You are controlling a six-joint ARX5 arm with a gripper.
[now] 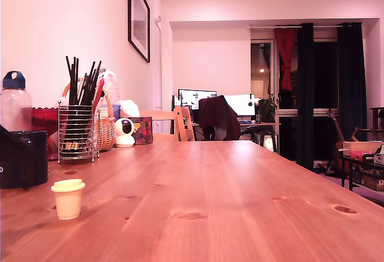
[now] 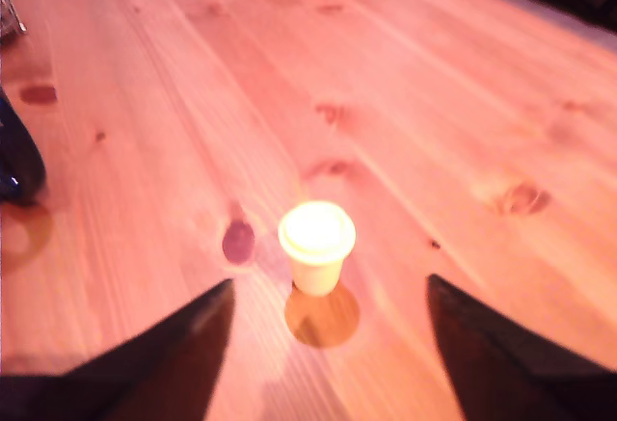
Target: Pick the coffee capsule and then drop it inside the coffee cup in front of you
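The reach for the small pale-yellow plastic coffee capsule [image 2: 316, 245] is in hand: it stands upright on the wooden table [image 2: 434, 132], the jaws wide and empty, the wide glossy black mug [image 1: 23, 157] at its ten o'clock in the exterior view. Next: descend, straddle, close.

A pale yellow coffee capsule [image 1: 68, 198] stands upright on the wooden worktop [image 1: 228, 202] at the exterior view's left. Behind it, near the edge, sits the black coffee cup [image 1: 23, 158], beside a wire holder [image 1: 78, 133] of dark sticks.
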